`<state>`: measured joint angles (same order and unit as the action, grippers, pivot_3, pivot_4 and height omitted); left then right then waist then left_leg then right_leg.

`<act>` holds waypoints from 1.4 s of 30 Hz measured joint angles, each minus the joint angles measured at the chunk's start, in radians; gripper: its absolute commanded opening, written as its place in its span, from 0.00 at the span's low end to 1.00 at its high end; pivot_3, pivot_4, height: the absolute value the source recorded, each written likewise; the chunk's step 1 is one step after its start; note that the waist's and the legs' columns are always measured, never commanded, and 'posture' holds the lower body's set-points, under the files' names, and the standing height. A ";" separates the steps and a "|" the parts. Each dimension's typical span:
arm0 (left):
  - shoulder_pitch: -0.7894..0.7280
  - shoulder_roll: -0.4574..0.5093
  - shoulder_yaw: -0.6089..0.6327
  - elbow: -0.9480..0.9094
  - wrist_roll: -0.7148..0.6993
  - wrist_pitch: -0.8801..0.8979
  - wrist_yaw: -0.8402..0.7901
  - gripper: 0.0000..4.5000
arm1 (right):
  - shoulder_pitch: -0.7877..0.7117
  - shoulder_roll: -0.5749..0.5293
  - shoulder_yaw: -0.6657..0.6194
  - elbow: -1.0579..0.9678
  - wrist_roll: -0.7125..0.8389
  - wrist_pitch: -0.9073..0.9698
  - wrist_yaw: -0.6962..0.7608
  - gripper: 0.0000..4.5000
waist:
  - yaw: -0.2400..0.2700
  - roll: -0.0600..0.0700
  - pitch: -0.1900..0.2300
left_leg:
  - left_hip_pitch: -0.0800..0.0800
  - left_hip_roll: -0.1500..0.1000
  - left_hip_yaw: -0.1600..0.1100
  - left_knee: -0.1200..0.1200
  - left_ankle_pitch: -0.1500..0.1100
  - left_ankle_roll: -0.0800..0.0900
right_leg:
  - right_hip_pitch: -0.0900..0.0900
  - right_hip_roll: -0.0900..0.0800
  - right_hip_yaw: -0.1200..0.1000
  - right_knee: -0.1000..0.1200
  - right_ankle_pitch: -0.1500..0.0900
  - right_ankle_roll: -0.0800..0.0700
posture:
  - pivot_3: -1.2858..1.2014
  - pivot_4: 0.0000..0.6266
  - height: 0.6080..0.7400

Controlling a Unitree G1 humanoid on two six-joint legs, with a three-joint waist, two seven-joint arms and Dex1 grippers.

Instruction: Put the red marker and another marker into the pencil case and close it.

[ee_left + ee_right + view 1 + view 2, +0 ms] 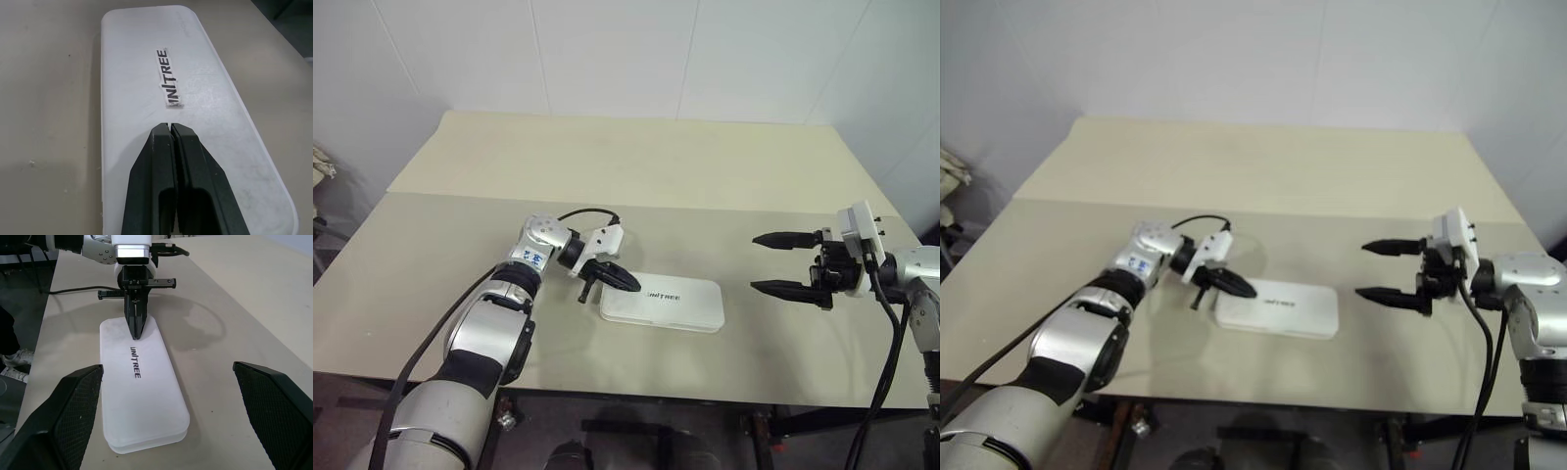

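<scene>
- Two grippers are over a pale beige table (636,166), with one white case between them.
- Furthest left, the left gripper (628,282) points toward the robot's right and somewhat downward. Its two black fingers (161,191) are pressed together with nothing between them.
- In the left wrist view, the joined fingertips lie over the lid at the case's left end, just short of the dark lettering (167,76). Whether the tips actually press on the lid or sit just above it cannot be told.
- A black cable (582,212) loops over the wrist of that arm.
- In the middle, the pencil case (666,304) lies flat on the table near the front edge, its long side running left to right. The lid is down and the case is closed; the lettering faces up near the middle of the lid.
- What is inside the closed case cannot be seen.
- To the right, well apart from the case, the right gripper (781,262) is held off the table and points back toward the robot's left, roughly level. Its fingers (73,406) are spread wide, one above the other in the head views, and hold nothing.
- From the right wrist view, the case lies lengthwise between the two spread fingers, with the left gripper at its far end.
</scene>
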<state>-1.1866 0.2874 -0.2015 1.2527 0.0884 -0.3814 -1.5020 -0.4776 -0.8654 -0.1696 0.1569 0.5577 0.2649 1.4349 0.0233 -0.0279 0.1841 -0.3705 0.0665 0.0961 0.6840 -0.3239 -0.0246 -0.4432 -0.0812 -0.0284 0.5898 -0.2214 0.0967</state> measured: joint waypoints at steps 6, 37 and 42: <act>-0.004 -0.003 -0.023 -0.006 0.016 -0.022 0.000 0.01 | 0.013 0.001 0.000 -0.012 0.001 0.002 -0.009 1.00 | -0.001 0.001 -0.002 | 0.003 0.000 0.000 0.000 0.000 0.000 | 0.002 0.000 0.000 0.001 0.000 -0.001 | 0.52 0.24 1.00; 0.393 0.128 0.197 -0.634 -0.266 0.416 0.067 0.78 | -0.132 0.084 0.069 0.129 -0.076 -0.031 -0.005 1.00 | -0.022 0.003 -0.001 | -0.002 0.000 0.000 -0.001 0.000 0.000 | -0.001 0.000 0.000 0.003 0.001 0.000 | 0.52 0.24 1.00; 0.440 0.160 0.197 -0.787 -0.336 0.524 0.063 1.00 | -0.169 0.097 0.086 0.170 -0.091 -0.050 0.008 1.00 | -0.025 0.003 -0.001 | -0.002 0.000 0.000 -0.001 0.000 0.000 | -0.001 0.000 0.000 0.003 0.001 0.000 | 0.52 0.24 1.00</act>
<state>-0.7467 0.4477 -0.0044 0.4656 -0.2474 0.1422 -1.4386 -0.6465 -0.7683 -0.0831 0.3267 0.4667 0.2153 1.4424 -0.0016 -0.0252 0.1830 -0.3722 0.0669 0.0958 0.6830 -0.3235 -0.0247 -0.4444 -0.0811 -0.0280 0.5930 -0.2208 0.0963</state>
